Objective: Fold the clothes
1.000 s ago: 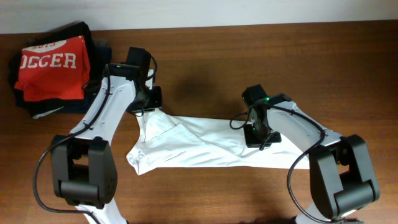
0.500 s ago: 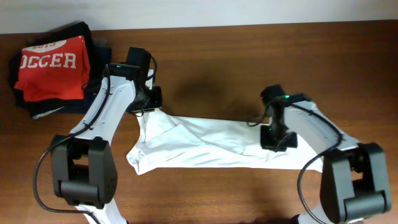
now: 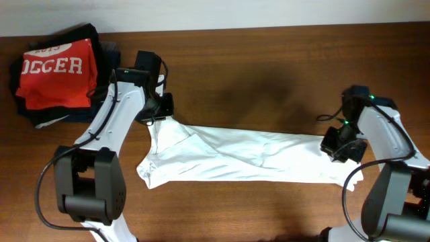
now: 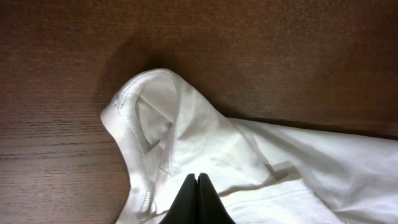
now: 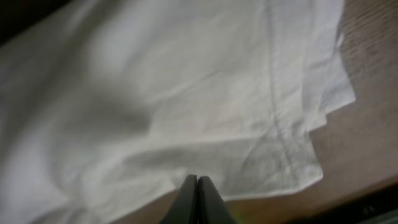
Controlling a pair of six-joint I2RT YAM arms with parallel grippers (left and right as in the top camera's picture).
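**White garment drawn out beneath two closed grippers; folding barely begun**

Left gripper [image 4: 198, 182]: the jaws are pressed together but empty, hovering above the thin, soft white garment [image 3: 235, 156] just below its rolled, stitched opening. Seen from overhead, this gripper sits at the garment's 10 o'clock corner. Right gripper [image 5: 197, 182]: the jaws are likewise pressed together and hold nothing, passing above the cloth near the layered hem at the garment's 3 o'clock end.

The garment lies at table centre as a long, narrow band, with a diagonal flap and shallow creases toward its 9 o'clock side. The cloth is matte and limp, with double-stitched seams and stepped edges where the layers overlap.

Judged progress: the garment is stretched out rather than folded, so squaring and folding it compactly remain to be done. At 10 o'clock on the smooth, dark brown wood-grain table [image 3: 269, 81], a red shirt with white block lettering [image 3: 57, 67] tops a pile of dark folded clothes [image 3: 101, 40], presumably finished.
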